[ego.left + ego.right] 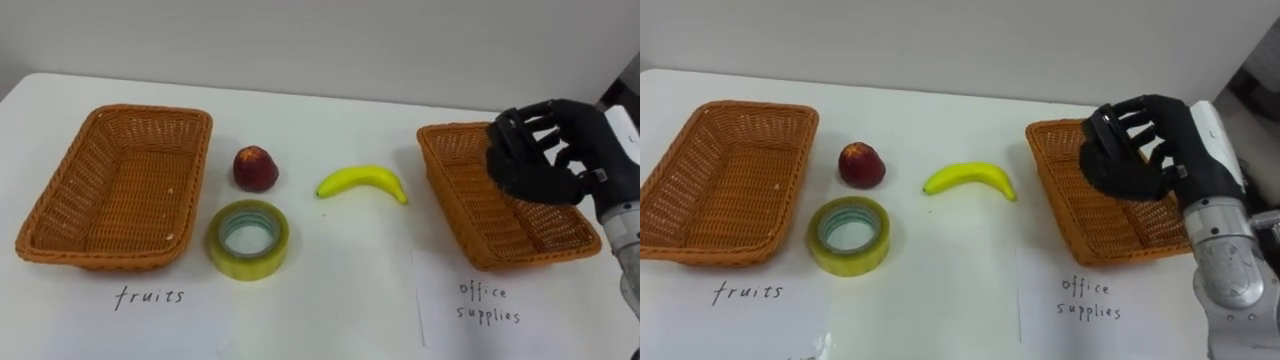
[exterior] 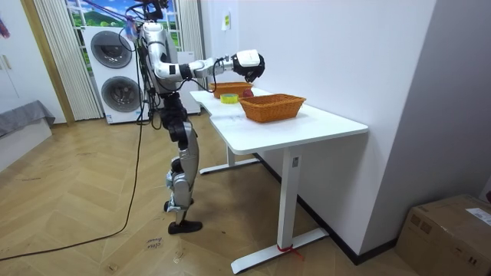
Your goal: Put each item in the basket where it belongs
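- Progress first: by my read nothing is sorted yet. Both the fruit basket (image 1: 58, 205) on my left and the office-supplies basket (image 1: 470, 205) on my right have nothing in them.
- Three things wait on the white surface (image 1: 330, 300) between the baskets: a red fruit (image 1: 256, 168), a banana (image 1: 362, 181) and a roll of tape (image 1: 274, 238).
- The red fruit sits just beside the fruit basket's right rim, with the tape roll close in front of it. The banana lies nearer the middle, apart from both baskets.
- What is left, as I judge it: both fruits go left, the tape goes right, so the whole job is ahead.
- My right hand (image 1: 535, 155) hovers above the far part of the office-supplies basket, fingers nearly closed and holding nothing that I can see.
- From that hand the banana is the nearest item, off to its left. The tape and red fruit lie well apart from it, across the surface.
- In the room view the robot stands at the surface's edge with that arm reaching out over it.
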### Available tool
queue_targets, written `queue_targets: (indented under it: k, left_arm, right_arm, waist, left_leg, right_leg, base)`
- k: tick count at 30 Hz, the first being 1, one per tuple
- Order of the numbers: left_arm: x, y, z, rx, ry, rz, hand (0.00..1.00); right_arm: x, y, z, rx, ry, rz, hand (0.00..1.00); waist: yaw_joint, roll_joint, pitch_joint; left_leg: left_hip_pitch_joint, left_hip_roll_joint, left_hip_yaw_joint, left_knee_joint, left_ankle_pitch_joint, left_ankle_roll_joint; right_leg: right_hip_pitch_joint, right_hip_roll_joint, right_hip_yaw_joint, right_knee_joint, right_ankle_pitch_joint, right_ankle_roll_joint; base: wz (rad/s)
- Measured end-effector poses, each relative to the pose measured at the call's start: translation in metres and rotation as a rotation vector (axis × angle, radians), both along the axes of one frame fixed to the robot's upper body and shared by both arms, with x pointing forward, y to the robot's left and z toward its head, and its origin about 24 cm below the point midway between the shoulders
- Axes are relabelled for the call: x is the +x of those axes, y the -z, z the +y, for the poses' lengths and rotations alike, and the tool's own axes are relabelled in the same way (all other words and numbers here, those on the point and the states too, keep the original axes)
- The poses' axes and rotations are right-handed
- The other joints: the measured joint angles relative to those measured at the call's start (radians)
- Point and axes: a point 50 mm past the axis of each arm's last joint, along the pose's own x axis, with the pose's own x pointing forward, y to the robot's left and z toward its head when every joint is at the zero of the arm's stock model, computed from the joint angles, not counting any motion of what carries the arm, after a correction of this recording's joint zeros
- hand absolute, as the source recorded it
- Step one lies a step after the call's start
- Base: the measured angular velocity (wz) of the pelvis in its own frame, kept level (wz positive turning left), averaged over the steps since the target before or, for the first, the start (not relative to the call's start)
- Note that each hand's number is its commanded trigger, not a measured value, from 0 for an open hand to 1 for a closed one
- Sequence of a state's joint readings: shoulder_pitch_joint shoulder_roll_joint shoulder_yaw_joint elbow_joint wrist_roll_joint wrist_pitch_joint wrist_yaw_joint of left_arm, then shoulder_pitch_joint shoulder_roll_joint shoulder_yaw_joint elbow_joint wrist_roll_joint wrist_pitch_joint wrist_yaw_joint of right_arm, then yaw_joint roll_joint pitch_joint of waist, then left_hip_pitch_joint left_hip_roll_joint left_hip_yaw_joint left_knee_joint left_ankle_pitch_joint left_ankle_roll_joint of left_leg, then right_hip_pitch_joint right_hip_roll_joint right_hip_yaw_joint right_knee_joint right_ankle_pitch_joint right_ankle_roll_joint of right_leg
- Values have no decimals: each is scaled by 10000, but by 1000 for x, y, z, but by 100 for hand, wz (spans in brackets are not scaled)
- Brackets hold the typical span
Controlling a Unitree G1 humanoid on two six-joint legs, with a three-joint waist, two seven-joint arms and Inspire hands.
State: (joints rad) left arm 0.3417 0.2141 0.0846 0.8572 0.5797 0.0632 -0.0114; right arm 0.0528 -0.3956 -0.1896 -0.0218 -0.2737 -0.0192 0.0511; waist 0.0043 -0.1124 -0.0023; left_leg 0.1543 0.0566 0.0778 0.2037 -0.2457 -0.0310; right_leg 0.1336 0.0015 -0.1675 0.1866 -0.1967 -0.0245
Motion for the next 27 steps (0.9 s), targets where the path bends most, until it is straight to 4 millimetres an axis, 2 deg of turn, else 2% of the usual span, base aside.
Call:
queue_targets:
  k: [14, 24, 25, 26, 27]
  left_arm:
    - [0, 0, 0, 3, -9, 20, 0]
    - [2, 1, -1, -136, -172, -56, 0]
    - [2, 1, -1, -137, -174, -56, 0]
    - [2, 1, -1, -140, -174, -56, 0]
    - [2, 1, -1, -140, -174, -58, 0]
  right_arm:
    - [-2, 20, -9, 117, 370, 912, 100]
    - [-3, 29, -9, 211, 344, 1360, 98]
    - [-3, 30, -9, 214, 350, 1378, 89]
    - [-3, 30, -9, 211, 341, 1388, 56]
    - [-3, 30, -9, 213, 326, 1400, 38]
  waist:
    - [16, -95, 71]
    - [51, -79, 76]
    - [49, -69, 80]
    - [47, -47, 77]
    - [47, -45, 70]
  left_leg:
    - [61, -5, -6, -15, 0, 1]
    - [55, -7, -14, -21, 0, 1]
    - [55, -7, -14, -21, 0, 1]
    - [54, -6, -13, -21, 0, 1]
    - [54, -7, -12, -21, 0, 1]
  right_leg:
    - [31, 0, -33, -34, -2, 3]
    - [32, -1, -114, -40, -2, 4]
    - [32, -1, -113, -37, -2, 4]
    - [28, -1, -110, -35, -2, 4]
    - [28, -3, -109, -35, -3, 4]
  base:
    - [0]
    - [0]
    - [0]
    - [0]
    - [0]
